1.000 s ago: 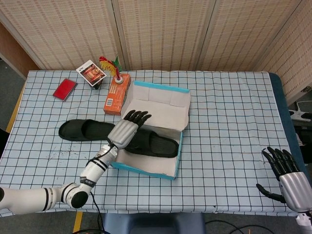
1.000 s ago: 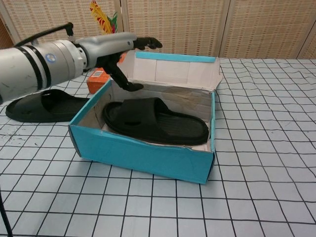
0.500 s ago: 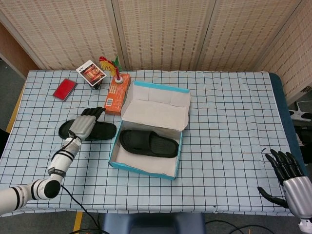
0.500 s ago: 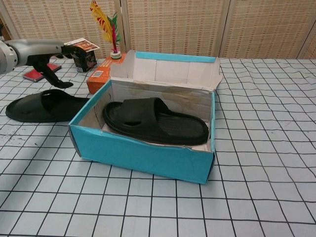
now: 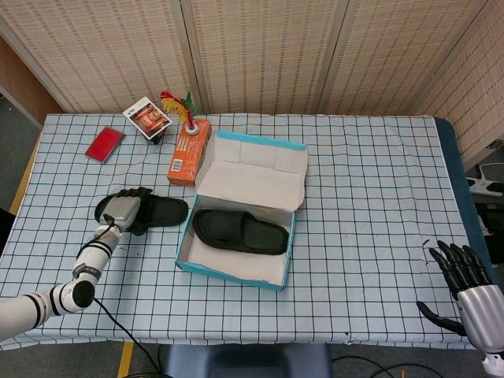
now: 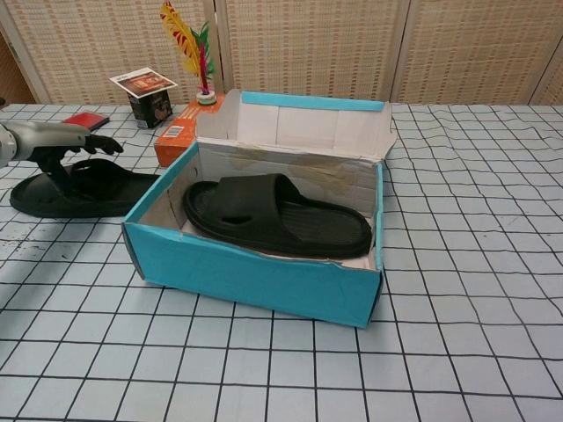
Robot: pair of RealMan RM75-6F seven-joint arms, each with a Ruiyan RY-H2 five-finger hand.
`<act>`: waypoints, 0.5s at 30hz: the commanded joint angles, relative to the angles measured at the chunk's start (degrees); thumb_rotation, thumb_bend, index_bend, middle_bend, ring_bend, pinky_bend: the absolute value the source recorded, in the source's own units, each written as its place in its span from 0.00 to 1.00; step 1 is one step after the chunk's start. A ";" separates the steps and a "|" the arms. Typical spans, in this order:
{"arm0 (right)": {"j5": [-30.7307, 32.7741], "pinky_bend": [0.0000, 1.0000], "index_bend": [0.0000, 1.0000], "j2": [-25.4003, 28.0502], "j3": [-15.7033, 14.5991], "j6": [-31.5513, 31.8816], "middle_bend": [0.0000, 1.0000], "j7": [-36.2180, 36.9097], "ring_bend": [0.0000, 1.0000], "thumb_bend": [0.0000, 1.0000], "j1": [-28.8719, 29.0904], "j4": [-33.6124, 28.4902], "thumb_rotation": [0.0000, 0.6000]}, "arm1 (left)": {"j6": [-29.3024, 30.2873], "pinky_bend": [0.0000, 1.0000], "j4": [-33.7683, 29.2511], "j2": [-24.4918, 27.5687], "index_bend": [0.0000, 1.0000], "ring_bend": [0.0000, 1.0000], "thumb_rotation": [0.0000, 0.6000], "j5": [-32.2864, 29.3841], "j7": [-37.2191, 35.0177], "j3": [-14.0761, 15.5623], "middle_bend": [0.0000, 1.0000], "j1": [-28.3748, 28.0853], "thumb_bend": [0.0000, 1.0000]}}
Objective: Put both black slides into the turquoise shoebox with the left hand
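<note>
At the near right edge the right robot hand [image 5: 466,287] hung off the table [image 5: 378,197] with fingers spread and nothing in them, much as half a second before. The turquoise shoebox [image 6: 255,268] sat mid-table with one black slide [image 6: 277,215] lying flat inside it, unmoved. At about nine o'clock from the box, the second black slide [image 5: 161,211] lay on the table, and the left robot hand [image 5: 124,209] had come down onto its heel end, lower and further left than before; its fingers arched over the strap, but whether they gripped it could not be told. Beyond, at eleven o'clock, stood an orange carton [image 5: 189,151], a printed card [image 5: 148,116] and a red booklet [image 5: 104,145]; their writing was too small to read.
</note>
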 commanded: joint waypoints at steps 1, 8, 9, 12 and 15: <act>-0.13 0.00 0.00 0.05 -0.10 -0.11 0.00 0.10 0.00 0.16 0.02 -0.03 0.79 | 1.54 0.03 1.93 -1.35 0.00 0.00 1.00 -0.72 2.21 1.28 0.00 -0.34 0.29; -0.25 0.00 0.00 0.16 -0.07 0.00 0.00 0.26 0.00 0.16 -0.02 -0.08 0.79 | 0.97 0.03 4.14 -2.46 0.00 0.00 1.00 -4.59 4.57 2.47 0.00 -0.62 0.29; -0.23 0.00 0.00 0.16 -0.05 0.00 0.00 0.25 0.00 0.16 -0.03 -0.09 0.80 | 0.63 0.03 4.51 -2.71 0.00 0.00 1.00 -5.05 4.68 2.57 0.00 -0.63 0.29; -0.19 0.00 0.00 0.16 -0.02 -0.04 0.00 0.21 0.00 0.16 -0.03 -0.11 0.80 | 0.42 0.04 5.49 -3.47 0.00 0.00 1.00 -5.20 4.88 2.74 0.00 -0.63 0.29; -0.33 0.00 0.00 0.17 -0.08 -0.08 0.00 0.14 0.00 0.16 -0.04 -0.12 0.79 | 1.20 0.08 6.91 -4.59 0.00 0.00 1.00 -4.40 5.09 2.72 0.00 -0.52 0.29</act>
